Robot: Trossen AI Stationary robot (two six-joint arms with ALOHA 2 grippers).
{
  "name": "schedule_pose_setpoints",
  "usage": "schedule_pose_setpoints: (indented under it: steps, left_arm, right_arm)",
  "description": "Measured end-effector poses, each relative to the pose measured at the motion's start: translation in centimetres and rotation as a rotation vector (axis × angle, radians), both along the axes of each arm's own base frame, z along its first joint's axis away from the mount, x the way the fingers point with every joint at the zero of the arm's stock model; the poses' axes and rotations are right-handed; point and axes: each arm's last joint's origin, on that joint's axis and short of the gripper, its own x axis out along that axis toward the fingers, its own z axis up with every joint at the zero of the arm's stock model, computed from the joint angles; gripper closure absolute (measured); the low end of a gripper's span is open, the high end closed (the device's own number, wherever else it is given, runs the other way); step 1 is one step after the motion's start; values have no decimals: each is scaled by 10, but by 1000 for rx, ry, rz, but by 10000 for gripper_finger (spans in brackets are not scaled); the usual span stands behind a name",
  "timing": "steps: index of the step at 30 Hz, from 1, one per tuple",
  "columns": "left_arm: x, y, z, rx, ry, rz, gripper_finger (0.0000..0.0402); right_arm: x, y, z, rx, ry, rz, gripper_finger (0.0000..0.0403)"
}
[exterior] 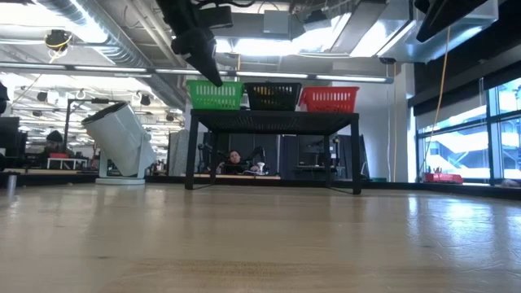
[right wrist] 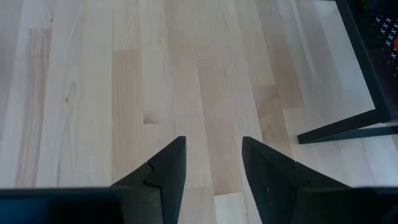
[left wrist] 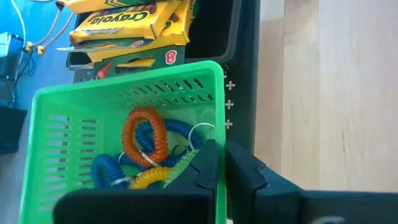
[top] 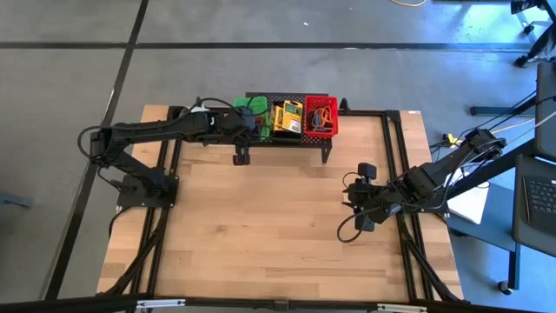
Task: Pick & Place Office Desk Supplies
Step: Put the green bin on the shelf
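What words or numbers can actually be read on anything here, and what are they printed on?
"Crayola": on the top yellow box, in the black basket beside the green basket.
"8": in a red patch on the green edge of a lower box.
Other print on the boxes is too small to read.
The coiled loops, the red basket and the table show no text.
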Motion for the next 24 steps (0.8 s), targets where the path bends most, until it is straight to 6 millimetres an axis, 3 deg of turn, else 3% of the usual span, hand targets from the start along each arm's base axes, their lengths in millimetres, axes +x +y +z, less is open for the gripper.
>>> schedule_pose_setpoints:
  steps: [9,15,24]
  left_arm:
    - [-12,-4,12,5,-24,-3,393]
    - [-5,-5,7,-67,-44,-63,392]
    - [-1,-3,3,-41,-29,-37,386]
  right_arm:
    - [0,0,0,0,1,0,245]
    - [0,0,0,-4,1,5,245]
    - [0,0,0,1,2,4,245]
